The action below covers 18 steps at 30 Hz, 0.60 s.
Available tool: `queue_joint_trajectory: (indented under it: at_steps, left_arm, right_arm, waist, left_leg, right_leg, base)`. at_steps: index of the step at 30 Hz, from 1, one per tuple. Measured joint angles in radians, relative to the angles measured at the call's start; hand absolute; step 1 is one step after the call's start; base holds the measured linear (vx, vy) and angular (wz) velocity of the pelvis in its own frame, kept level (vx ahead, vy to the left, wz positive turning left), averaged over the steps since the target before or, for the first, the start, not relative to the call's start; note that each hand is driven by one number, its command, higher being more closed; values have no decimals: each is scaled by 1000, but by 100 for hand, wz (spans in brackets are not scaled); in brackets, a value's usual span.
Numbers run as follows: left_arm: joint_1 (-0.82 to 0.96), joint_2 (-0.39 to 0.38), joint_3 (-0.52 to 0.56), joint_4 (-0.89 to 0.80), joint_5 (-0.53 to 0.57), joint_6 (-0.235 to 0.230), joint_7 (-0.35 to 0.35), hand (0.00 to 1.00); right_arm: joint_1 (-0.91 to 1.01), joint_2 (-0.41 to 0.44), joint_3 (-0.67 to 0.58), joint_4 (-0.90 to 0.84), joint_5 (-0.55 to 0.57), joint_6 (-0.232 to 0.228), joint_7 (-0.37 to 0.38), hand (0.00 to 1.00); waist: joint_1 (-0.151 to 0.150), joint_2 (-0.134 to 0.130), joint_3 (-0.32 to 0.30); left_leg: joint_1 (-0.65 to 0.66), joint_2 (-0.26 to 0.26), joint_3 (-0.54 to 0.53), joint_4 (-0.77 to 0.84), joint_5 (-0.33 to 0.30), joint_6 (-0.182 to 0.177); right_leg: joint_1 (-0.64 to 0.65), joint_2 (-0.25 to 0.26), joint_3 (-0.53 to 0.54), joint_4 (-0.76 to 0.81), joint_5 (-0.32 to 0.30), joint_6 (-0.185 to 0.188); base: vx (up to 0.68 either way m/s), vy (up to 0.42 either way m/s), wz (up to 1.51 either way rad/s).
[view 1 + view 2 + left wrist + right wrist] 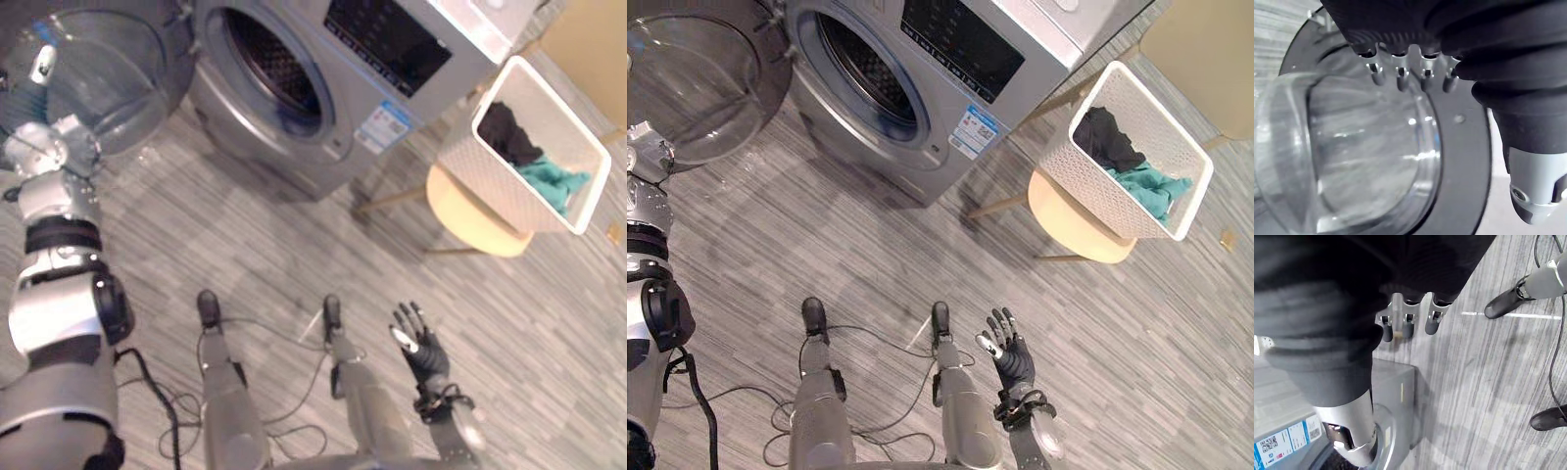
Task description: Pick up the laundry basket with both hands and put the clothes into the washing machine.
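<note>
Silver front-load washing machine (323,108), round glass door (98,69) open; your left hand (1400,81) loose-fingered at it, right hand (419,345) spread, empty. Next: face white perforated laundry basket (485,186), grip both sides.

Lighting in the 2 eye views is even, diffuse and moderately bright. The floor (294,250) carries a soft shadow close under the washing machine (323,108) and a faint one by the stool (1073,220) legs. The drum (279,69) interior is dark. The door glass (1352,147) shows streaked reflections and small glare spots (left wrist view).
</note>
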Motion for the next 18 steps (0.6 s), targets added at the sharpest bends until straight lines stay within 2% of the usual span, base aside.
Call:
queue_joint_trajectory:
  at_steps: [2,6,10,13,15,16,17,18]
  left_arm:
    - [56,-3,15,-6,0,-1,-12,0]
    - [189,-41,15,-8,8,-1,-26,0]
    - [402,-145,7,-9,59,-2,-63,0]
    - [604,-269,-34,-36,66,-11,-90,0]
    - [761,-390,-89,-42,56,-19,-123,0]
    - [795,-418,-105,-42,46,-19,-130,0]
    - [873,-482,-135,-35,34,-24,-148,0]
    - [900,-502,-153,-24,34,-25,-151,0]
  right_arm:
    - [-1,-2,-11,7,0,5,0,0]
    - [-4,-4,-47,70,-4,16,0,0]
    - [-49,-8,-100,261,-29,26,-1,0]
    - [-106,-11,-171,447,-90,36,-9,0]
    - [-164,-12,-243,622,-135,54,-33,0]
    - [-173,-13,-259,653,-147,59,-45,0]
    - [-199,-16,-292,736,-174,62,-64,0]
    - [-212,-16,-307,774,-180,63,-69,0]
  waist:
    - [-2,28,-11]
    - [-3,68,-39]
    - [-12,103,-83]
    - [-28,127,-130]
    - [-26,149,-164]
    - [-27,155,-170]
    - [-24,171,-193]
    - [-22,177,-200]
  left_leg:
    - [30,-10,1,0,0,0]
    - [88,-27,-2,0,-5,3]
    - [150,-62,-1,0,-16,19]
    - [188,-98,1,-1,-32,30]
    - [224,-123,2,-2,-52,32]
    - [232,-128,1,-3,-55,36]
    - [243,-134,-1,-8,-57,39]
    - [249,-135,-2,-8,-57,39]
  right_leg:
    - [28,-9,-1,6,-7,6]
    - [70,-24,-3,46,-45,13]
    - [116,-56,-3,86,-81,31]
    - [155,-95,-4,94,-100,47]
    - [191,-120,-6,93,-108,57]
    - [199,-125,-6,93,-113,57]
    - [213,-131,-10,92,-122,63]
    - [220,-132,-12,91,-122,63]
  base:
    - [-37,12,7]
    - [-5,14,10]
    - [19,22,13]
    - [4,54,14]
    - [11,59,10]
    - [-8,33,9]
    - [-17,15,7]
    - [-19,7,7]
